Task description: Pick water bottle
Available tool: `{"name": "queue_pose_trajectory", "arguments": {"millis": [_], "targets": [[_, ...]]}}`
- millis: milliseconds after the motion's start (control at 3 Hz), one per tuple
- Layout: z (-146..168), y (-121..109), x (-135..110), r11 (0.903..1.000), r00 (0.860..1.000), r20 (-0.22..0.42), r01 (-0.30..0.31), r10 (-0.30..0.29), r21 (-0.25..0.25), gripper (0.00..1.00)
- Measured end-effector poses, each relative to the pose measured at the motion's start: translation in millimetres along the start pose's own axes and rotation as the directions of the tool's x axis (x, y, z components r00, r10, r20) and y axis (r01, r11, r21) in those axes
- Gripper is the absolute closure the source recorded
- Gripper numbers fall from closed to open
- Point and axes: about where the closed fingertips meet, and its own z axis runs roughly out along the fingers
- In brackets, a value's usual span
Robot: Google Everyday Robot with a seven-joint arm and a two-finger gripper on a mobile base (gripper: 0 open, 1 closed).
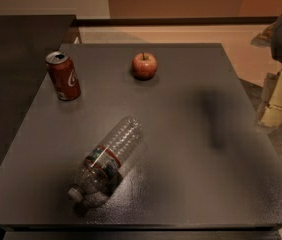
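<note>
Hanging off the right side of the counter [191, 194], the hand [277, 101] is a pale, blocky shape beyond the edge and above the floor. It is fully open, and nothing can be seen in its hold. Nearest to it, a soft dark shadow [215, 119] lies on the bare surface just inside that edge. Further left and toward the back sits a red apple [144, 65], upright, stem up. Further again, left and toward the front, the water bottle [112, 151] lies on its side, well apart from the hand. Its white cap [74, 194] points at the front-left corner and its base angles back toward the middle, with the red-edged label [102, 160] around its waist. Farthest of all stands a red soda can [63, 76] near the back-left edge. The main risk, as I judge it, is rolling. A round, ribbed bottle lying flat will turn away if it is touched on one side before the grip closes, and the front edge is near enough for it to drop off. A grip along its length instead of across it would probably slip, and thin clear plastic may buckle if squeezed hard.
</note>
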Motion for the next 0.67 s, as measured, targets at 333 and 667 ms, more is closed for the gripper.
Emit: {"name": "queue_pose_trajectory", "arguments": {"millis": [333,667], "targets": [[0.0,0.0,0.0,1.0,1.0,0.0,0.0,0.0,0.0,0.0],[0.2,8.2,-14.5,0.9977,0.998,0.019,0.067,-0.067,-0.004,0.0]]}}
